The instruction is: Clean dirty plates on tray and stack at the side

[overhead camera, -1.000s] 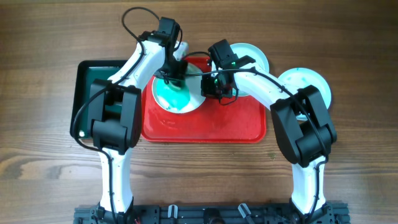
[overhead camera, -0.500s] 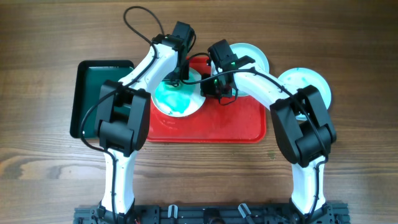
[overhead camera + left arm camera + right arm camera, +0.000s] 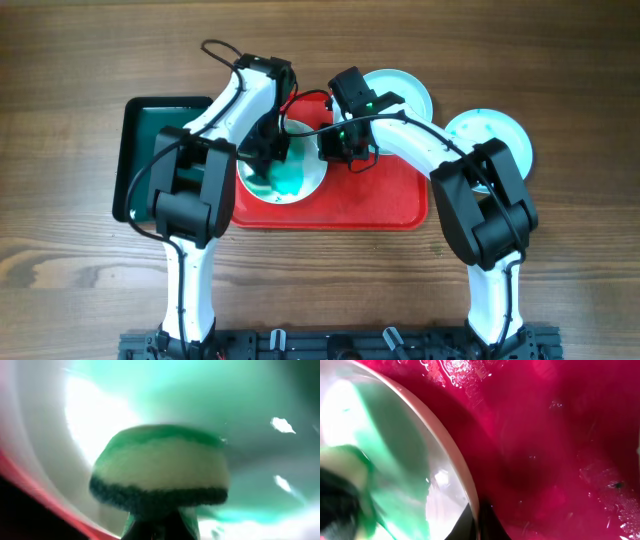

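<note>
A white plate (image 3: 290, 178) smeared with green lies on the left part of the red tray (image 3: 375, 205). My left gripper (image 3: 268, 150) is shut on a green and white sponge (image 3: 160, 472) that presses on the plate's green face (image 3: 235, 405). My right gripper (image 3: 330, 150) is shut on the plate's right rim (image 3: 462, 475), one finger on each side of it, over the tray floor (image 3: 560, 450). Two more pale plates lie near, one over the tray's back right corner and one on the table to the right (image 3: 490, 135).
A dark green tray (image 3: 150, 140) lies left of the red tray, partly under my left arm. Wood tabletop surrounds both trays. The arm bases stand at the front edge.
My left gripper with the sponge has swept from the plate's far rim down to its left middle. The plate and red tray have shifted slightly. My right gripper stays on the rim.
</note>
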